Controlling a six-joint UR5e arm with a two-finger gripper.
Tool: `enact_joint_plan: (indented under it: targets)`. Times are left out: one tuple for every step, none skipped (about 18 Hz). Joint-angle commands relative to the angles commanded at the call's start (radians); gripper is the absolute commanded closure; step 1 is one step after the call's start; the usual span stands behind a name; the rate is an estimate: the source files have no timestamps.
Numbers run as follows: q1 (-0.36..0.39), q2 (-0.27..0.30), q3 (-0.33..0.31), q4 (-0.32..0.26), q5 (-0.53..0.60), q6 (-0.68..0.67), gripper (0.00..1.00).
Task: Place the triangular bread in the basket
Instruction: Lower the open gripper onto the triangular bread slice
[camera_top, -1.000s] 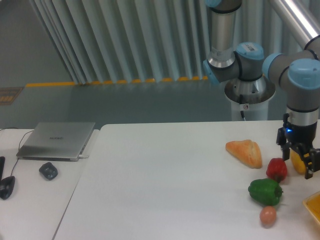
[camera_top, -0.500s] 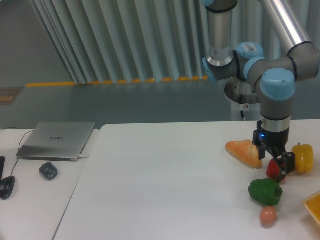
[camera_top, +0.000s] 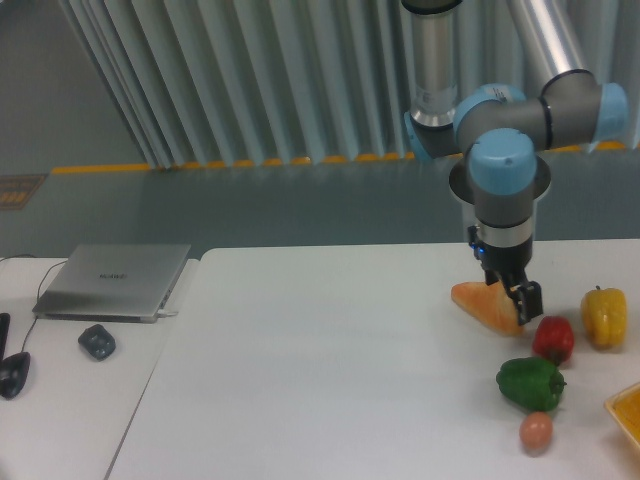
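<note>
The triangular bread (camera_top: 473, 298), a golden-orange wedge, lies on the white table (camera_top: 320, 370) at the right. My gripper (camera_top: 512, 294) hangs straight down over the wedge's right end, with a dark finger (camera_top: 529, 298) low beside its right edge. The jaws look spread, and I see nothing held between them. The wedge's right end is partly hidden behind the gripper. Only a corner of the yellow-orange basket (camera_top: 628, 408) shows, at the frame's right edge near the front.
A red pepper (camera_top: 553, 338), a yellow pepper (camera_top: 603, 316), a green pepper (camera_top: 530, 382) and a small brownish egg-shaped item (camera_top: 536, 431) lie between the bread and the basket. A laptop (camera_top: 113, 280) and a mouse (camera_top: 97, 341) sit on the side desk at the left.
The arm has swung left, from over the yellow pepper, past the red pepper, to the bread's right end. The yellow pepper is now uncovered. No object has moved.
</note>
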Motion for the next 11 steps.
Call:
enact_joint_plan:
  targets:
    - [-0.008, -0.008, 0.000, 0.002, 0.026, 0.008, 0.00]
    - [-0.021, -0.014, -0.002, 0.002, 0.051, 0.032, 0.00]
    - [-0.038, -0.032, -0.002, 0.002, 0.080, 0.069, 0.00]
    - [-0.042, -0.035, -0.002, 0.002, 0.089, 0.087, 0.00]
    - [-0.043, -0.044, 0.000, 0.005, 0.092, 0.110, 0.00]
    - [-0.043, -0.052, 0.004, 0.008, 0.092, 0.138, 0.00]
    - [-0.045, -0.055, 0.003, 0.021, 0.092, 0.158, 0.00]
    - [-0.054, -0.060, -0.002, 0.043, 0.092, 0.170, 0.00]
    - [-0.064, -0.061, -0.002, 0.054, 0.095, 0.175, 0.00]
    - [-0.069, -0.063, -0.002, 0.052, 0.097, 0.178, 0.00]
    - [-0.069, -0.063, -0.008, 0.052, 0.104, 0.183, 0.00]
